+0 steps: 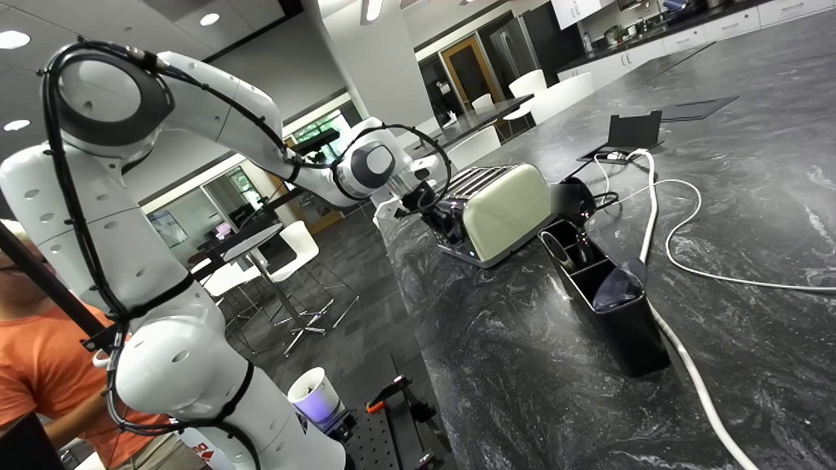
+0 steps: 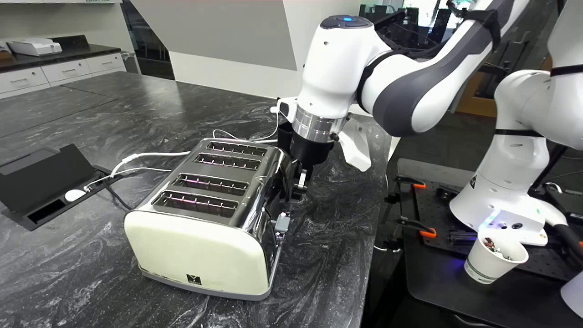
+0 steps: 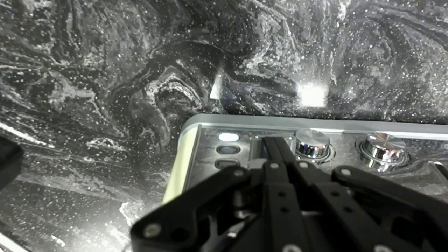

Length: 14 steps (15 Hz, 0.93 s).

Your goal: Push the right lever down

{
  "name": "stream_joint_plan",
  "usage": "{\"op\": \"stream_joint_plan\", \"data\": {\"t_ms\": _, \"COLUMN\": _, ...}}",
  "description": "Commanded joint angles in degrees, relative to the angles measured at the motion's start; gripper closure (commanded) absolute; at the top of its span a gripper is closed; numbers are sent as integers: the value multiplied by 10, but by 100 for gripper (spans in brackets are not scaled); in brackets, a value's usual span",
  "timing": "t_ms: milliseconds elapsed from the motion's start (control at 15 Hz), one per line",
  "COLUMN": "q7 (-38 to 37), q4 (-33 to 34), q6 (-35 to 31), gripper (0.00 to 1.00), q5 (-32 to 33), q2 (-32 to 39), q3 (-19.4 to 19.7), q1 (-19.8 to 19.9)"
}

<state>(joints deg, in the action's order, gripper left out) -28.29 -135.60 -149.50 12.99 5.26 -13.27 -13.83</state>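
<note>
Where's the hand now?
In the wrist view, the hand is at the four-slot toaster, its tips between three oval buttons at left and two chrome knobs at right.

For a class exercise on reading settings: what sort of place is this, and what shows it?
Probably a shared workplace kitchen or break area: a toaster sits on a dark marbled worktop, with white drawers and several white chairs beyond.
</note>
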Motion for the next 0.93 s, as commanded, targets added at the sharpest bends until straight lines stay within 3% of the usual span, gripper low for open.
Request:
{"op": "stream_joint_plan", "data": {"t_ms": 0, "q7": -14, "q4": -5, "q6": -72, "gripper": 100, "q5": 36, "q2": 36, "q3": 24, "q1": -1}}
{"op": "stream_joint_plan", "data": {"t_ms": 333, "q7": -34, "q4": -18, "q6": -78, "gripper": 100, "q5": 52, "q2": 12, "q3": 24, "q1": -5}}
{"op": "stream_joint_plan", "data": {"t_ms": 867, "q7": -26, "q4": -35, "q6": -41, "gripper": 100, "q5": 9, "q2": -64, "q3": 13, "q1": -3}}
